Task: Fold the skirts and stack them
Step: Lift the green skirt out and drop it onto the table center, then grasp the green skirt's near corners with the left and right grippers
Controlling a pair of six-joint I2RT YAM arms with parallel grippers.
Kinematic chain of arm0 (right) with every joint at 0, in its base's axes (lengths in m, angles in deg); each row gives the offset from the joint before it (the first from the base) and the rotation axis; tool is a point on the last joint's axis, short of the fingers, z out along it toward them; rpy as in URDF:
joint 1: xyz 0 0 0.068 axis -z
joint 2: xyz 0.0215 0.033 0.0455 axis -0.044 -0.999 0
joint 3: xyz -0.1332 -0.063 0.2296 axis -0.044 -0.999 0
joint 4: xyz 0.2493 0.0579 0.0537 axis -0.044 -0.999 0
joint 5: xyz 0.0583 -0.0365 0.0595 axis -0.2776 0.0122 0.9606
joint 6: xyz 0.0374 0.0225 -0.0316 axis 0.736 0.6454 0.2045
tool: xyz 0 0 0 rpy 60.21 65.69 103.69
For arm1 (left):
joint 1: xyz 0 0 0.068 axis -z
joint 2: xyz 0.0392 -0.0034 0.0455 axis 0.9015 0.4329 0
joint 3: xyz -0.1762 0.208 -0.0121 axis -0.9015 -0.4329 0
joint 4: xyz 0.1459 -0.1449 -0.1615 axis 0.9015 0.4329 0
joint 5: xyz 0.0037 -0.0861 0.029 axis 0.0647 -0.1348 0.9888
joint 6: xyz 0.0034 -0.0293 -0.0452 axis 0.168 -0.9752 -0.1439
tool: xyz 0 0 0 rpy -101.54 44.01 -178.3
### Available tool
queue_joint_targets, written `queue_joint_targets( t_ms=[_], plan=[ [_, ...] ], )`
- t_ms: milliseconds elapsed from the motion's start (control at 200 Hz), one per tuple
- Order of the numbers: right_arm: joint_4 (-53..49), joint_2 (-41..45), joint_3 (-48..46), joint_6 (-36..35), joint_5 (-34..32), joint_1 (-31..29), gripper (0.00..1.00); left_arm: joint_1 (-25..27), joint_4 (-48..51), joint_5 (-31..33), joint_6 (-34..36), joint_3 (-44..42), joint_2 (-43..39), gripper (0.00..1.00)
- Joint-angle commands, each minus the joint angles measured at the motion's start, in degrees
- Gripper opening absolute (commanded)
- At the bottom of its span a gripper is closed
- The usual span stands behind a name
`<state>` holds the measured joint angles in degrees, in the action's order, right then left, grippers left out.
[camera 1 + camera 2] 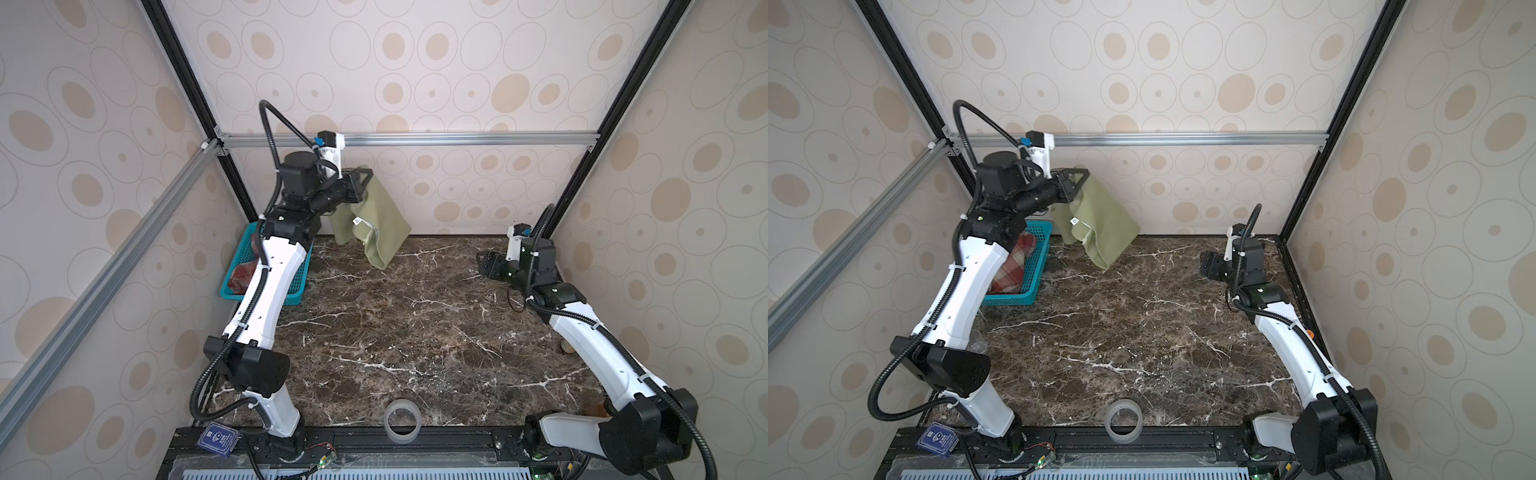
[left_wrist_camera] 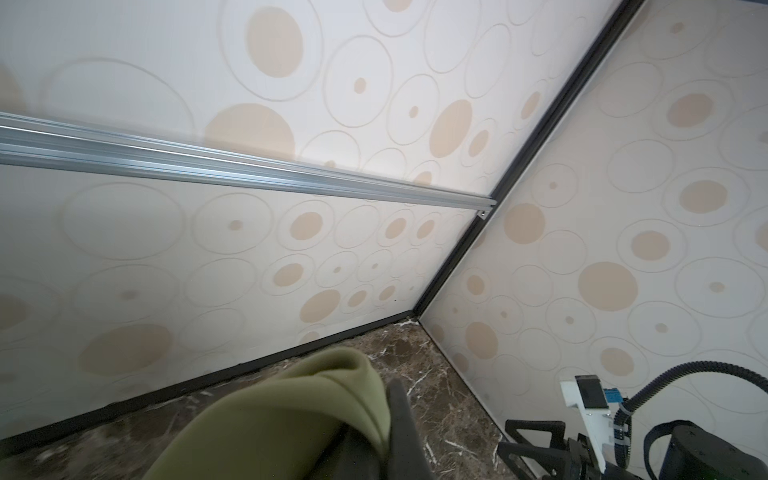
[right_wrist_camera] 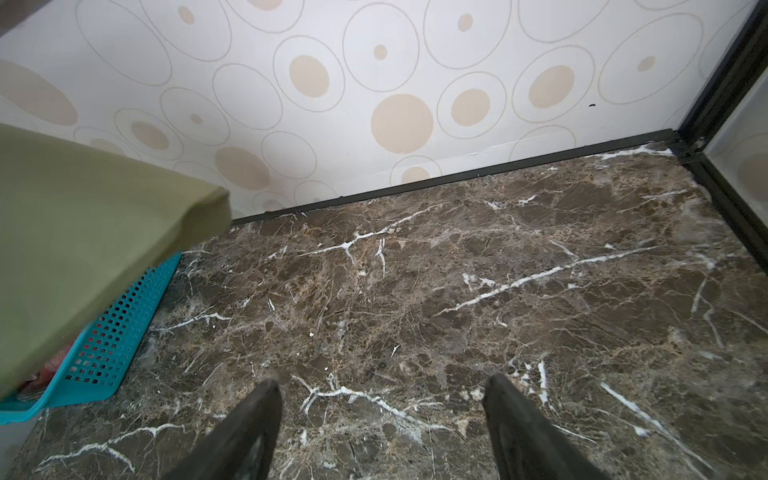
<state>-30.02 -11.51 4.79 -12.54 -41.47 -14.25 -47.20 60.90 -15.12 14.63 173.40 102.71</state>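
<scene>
**Desk:** Two skirts to do. How many are folded?

**Me:** None, as I read it. My left gripper point(image 1: 360, 182) is clamped on an edge of the olive skirt point(image 1: 376, 220). It hangs bunched near the back wall, just beside the teal basket point(image 1: 1040, 259).

**Desk:** Is it clear of the table point(image 1: 395, 332)?

**Me:** Hard to say. Its lowest corner may brush the marble, but I cannot tell from above.

**Desk:** And the plaid skirt point(image 1: 1015, 264)?

**Me:** Crumpled in the basket, partly hidden behind my left arm.

**Desk:** Right gripper point(image 3: 382, 386)?

**Me:** Jaws apart, holding nothing, over bare marble and well apart from the cloth.

**Desk:** What's left?

**Me:** Nearly everything, I judge. I have to spread and fold the olive one, fetch and fold the plaid, then stack them.
</scene>
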Motion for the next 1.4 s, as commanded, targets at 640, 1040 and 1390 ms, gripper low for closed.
queue_joint_targets(
  t_ms=[640, 1040, 1390],
  plan=[
    [-3.8, -4.2, -4.5, 2.8, -1.7, -1.1, 0.79, 4.6, -20.0, 7.4, -13.3, -52.3, -8.2, 0.52],
    [-4.6, -13.2, -8.1, 9.2, 0.1, -0.9, 0.79, 3.9, -12.8, 16.1, -5.3, -46.3, -0.1, 0.55],
    [-2.9, -20.5, -9.2, 12.9, 1.3, 0.2, 0.69, 3.9, -14.7, 12.2, -6.3, -34.9, 14.1, 0.46]
  ],
)
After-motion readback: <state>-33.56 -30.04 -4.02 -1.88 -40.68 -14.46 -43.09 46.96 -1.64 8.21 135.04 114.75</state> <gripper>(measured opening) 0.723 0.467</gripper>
